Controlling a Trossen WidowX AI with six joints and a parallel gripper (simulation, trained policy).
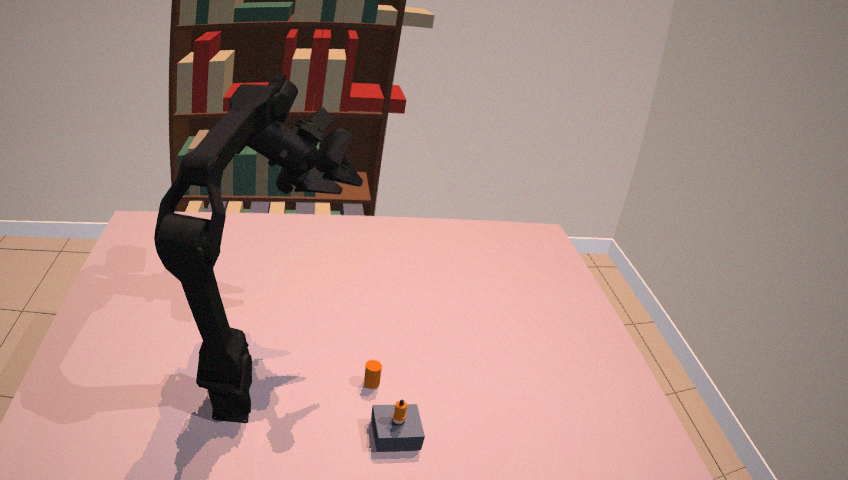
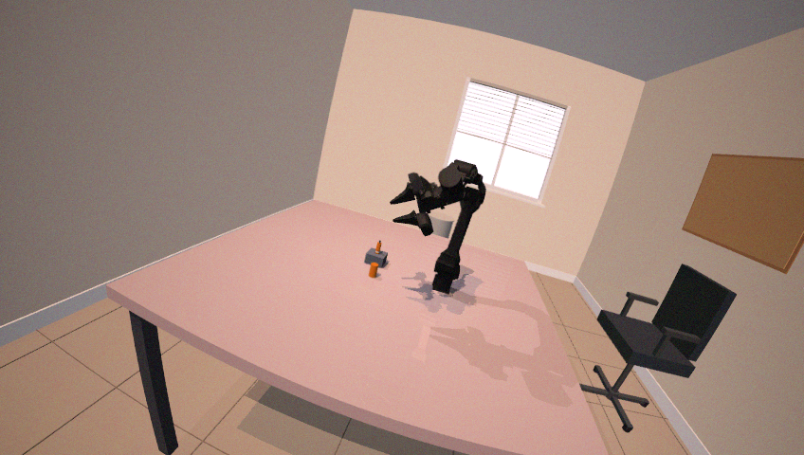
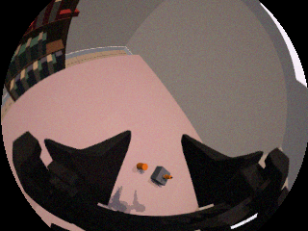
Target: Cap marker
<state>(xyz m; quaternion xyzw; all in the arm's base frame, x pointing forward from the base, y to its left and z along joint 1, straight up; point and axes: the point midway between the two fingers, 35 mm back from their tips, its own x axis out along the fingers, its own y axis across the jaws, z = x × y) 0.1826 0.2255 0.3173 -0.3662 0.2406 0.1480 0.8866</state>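
Observation:
The orange cap (image 1: 373, 374) (image 2: 373, 270) (image 3: 141, 166) stands upright and loose on the pink table. The grey holder block (image 1: 397, 444) (image 2: 373, 259) (image 3: 159, 175) is close beside it. The orange marker (image 1: 400, 411) (image 2: 378, 246) (image 3: 166, 177) stands upright in the block with its dark tip uncovered. My gripper (image 1: 351, 186) (image 2: 392, 211) (image 3: 156, 136) is open with nothing between its fingers. It hangs high above the table, well away from the cap and the marker. No part of the cap or block appears hidden.
The pink table (image 1: 476, 297) (image 2: 253, 316) (image 3: 91, 101) bears the arm's base, the block and the cap. A bookshelf (image 1: 279, 113) (image 3: 36, 53) stands behind the table's far edge in the top view. An office chair (image 2: 648, 343) stands on the floor beyond the table.

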